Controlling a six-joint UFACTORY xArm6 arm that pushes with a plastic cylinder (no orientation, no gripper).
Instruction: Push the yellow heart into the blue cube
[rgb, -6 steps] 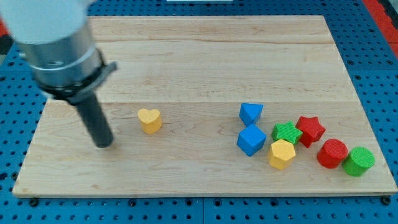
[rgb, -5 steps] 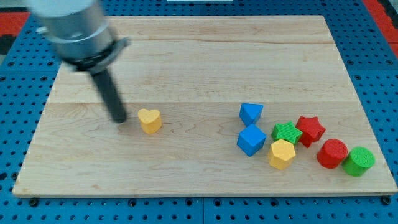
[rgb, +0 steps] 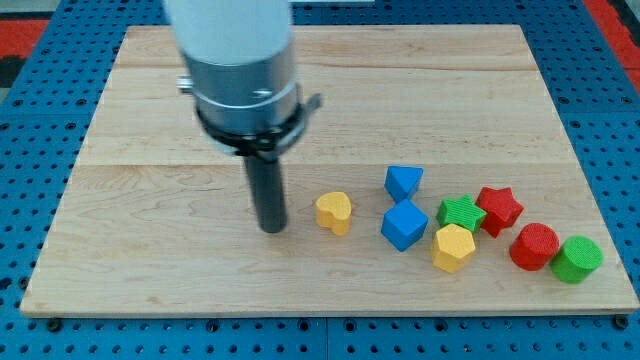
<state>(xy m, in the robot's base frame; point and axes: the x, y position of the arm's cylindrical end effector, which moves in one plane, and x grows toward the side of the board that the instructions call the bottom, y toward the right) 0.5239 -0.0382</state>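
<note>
The yellow heart (rgb: 334, 212) lies on the wooden board, a short gap to the left of the blue cube (rgb: 404, 225). My tip (rgb: 272, 228) stands on the board just left of the heart, a small gap between them. A second blue block (rgb: 403, 183), wedge-like, sits just above the cube.
Right of the blue cube is a cluster: a green star (rgb: 461, 213), a yellow hexagon (rgb: 452, 247), a red star (rgb: 499, 209), a red cylinder (rgb: 534, 246) and a green cylinder (rgb: 577, 259). The board's bottom edge (rgb: 320, 310) runs close below.
My tip swept from the board's left side to the right. The yellow heart slid right and slightly down, and now lies much closer to the blue cube. The other blocks have not moved.
</note>
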